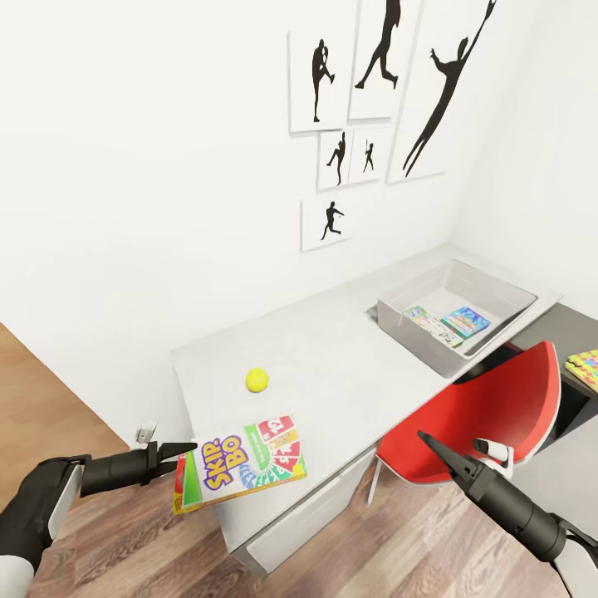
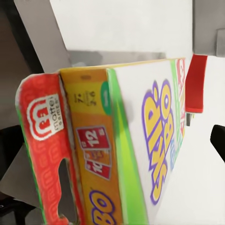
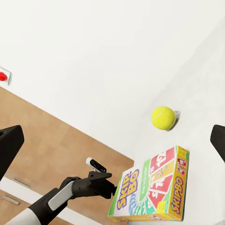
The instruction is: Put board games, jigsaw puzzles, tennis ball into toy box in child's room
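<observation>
The Skip-Bo board game (image 1: 241, 472) is a flat, stiff cardboard box, probably light, with glossy faces that could slip. It lies at the near corner of the white surface (image 1: 332, 365), one short end jutting past the edge. That overhanging end looks like the best place to take hold. The left claw (image 1: 178, 465) is already there, its fingers spread wide around the box's end top and bottom. The tennis ball (image 1: 257, 379) sits near the box, apart from it; it would roll if nudged. Farther along stands the toy box (image 1: 490, 286), open-topped. The right claw (image 1: 436, 448) hovers spread and empty beside the red chair (image 1: 498, 415).
</observation>
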### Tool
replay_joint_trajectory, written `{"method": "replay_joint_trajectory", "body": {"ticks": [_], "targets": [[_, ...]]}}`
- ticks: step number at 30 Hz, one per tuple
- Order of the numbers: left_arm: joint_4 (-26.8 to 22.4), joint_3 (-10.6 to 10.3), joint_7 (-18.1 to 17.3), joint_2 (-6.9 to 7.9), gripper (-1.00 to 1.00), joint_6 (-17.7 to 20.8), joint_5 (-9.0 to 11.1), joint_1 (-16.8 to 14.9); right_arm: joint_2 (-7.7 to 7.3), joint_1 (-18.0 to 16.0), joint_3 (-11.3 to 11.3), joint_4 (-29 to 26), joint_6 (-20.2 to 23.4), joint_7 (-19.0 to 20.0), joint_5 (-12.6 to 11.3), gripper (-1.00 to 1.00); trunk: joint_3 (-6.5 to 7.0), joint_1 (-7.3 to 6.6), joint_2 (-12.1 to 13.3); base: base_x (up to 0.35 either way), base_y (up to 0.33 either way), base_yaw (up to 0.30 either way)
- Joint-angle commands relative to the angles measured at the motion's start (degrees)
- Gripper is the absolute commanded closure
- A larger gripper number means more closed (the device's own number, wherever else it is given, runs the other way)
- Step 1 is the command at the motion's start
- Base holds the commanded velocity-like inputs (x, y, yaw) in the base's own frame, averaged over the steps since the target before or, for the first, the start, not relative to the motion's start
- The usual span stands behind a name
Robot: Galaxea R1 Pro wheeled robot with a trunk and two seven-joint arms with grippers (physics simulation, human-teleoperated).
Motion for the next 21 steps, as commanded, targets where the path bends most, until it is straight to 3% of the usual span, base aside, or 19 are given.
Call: {"method": "replay_joint_trajectory", "body": {"ticks": [1, 21], "targets": [[0.0, 0.0, 0.0, 0.01, -1.00, 0.4, 0.2, 0.0, -0.01, 0.0, 0.0, 0.0, 0.4, 0.0, -0.4, -1.00, -0.24, 0.23, -0.5, 0.000, 0.000, 0.000], [0.0, 0.0, 0.3, -0.15, -1.00, 0.4, 0.1, 0.0, -0.01, 0.0, 0.0, 0.0, 0.4, 0.0, -0.3, -1.00, -0.96, 1.11, -2.1, 0.000, 0.000, 0.000]]}}
